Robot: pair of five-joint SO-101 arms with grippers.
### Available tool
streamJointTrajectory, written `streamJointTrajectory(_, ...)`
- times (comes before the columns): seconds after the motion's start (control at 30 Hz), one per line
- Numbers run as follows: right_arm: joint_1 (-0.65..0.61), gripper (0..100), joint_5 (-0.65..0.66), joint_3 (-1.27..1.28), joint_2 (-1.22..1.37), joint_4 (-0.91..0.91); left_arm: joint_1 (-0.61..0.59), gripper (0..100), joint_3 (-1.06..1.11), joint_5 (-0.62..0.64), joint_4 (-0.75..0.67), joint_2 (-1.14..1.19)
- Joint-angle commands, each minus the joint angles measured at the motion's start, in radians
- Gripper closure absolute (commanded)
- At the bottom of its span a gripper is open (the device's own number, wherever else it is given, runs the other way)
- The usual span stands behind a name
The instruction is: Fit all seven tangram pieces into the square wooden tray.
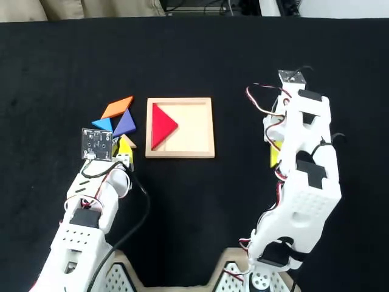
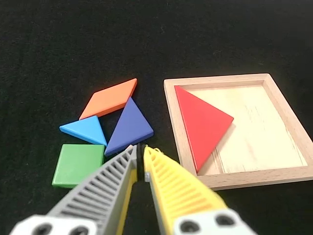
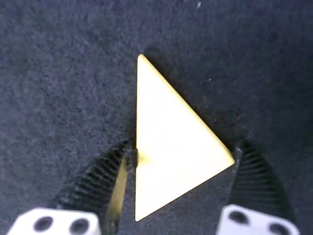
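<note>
The square wooden tray (image 1: 200, 152) lies mid-table with a red triangle (image 1: 163, 125) in its left half. To its left lie an orange parallelogram (image 2: 110, 97), a light blue triangle (image 2: 85, 130), a dark blue triangle (image 2: 129, 126) and a green square (image 2: 78, 164). My left gripper (image 2: 140, 151) is shut with nothing seen between its fingers, tips just short of the dark blue triangle. To the right of the tray, my right gripper (image 3: 183, 152) straddles a yellow triangle (image 3: 166, 142), one finger against its straight edge and the other against its corner. That triangle (image 1: 274, 153) peeks out beside the arm.
Black cloth covers the table (image 1: 200, 55). Open cloth lies behind the tray and between the two arms. The right arm's white body (image 1: 304, 182) rises over the table's right side.
</note>
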Motion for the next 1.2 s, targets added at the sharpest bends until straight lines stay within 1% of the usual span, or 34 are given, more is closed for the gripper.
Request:
streamJointTrajectory(0.0, 0.025, 75.0, -0.009, -0.047, -0.002, -0.012, 0.013, 96, -0.027, -0.006, -0.017, -0.014)
streamJointTrajectory(0.43, 0.025, 75.1, 0.002, -0.058, -0.039, -0.006, 0.015, 96, -0.027, -0.006, -0.018, -0.014)
streamJointTrajectory(0.7, 0.000, 75.2, 0.166, -0.033, -0.179, 0.011, 0.015, 96, -0.027, -0.006, -0.018, -0.014)
streamJointTrajectory(0.83, -0.072, 75.4, 0.270, 0.002, -0.257, 0.015, 0.012, 96, -0.027, -0.006, -0.018, -0.014)
streamJointTrajectory(1.0, -0.222, 75.4, 0.460, 0.031, -0.305, 0.015, -0.004, 96, -0.027, -0.006, -0.017, -0.014)
streamJointTrajectory(1.17, -0.394, 75.4, 0.528, 0.018, -0.305, 0.012, -0.079, 96, -0.033, 0.005, -0.018, -0.014)
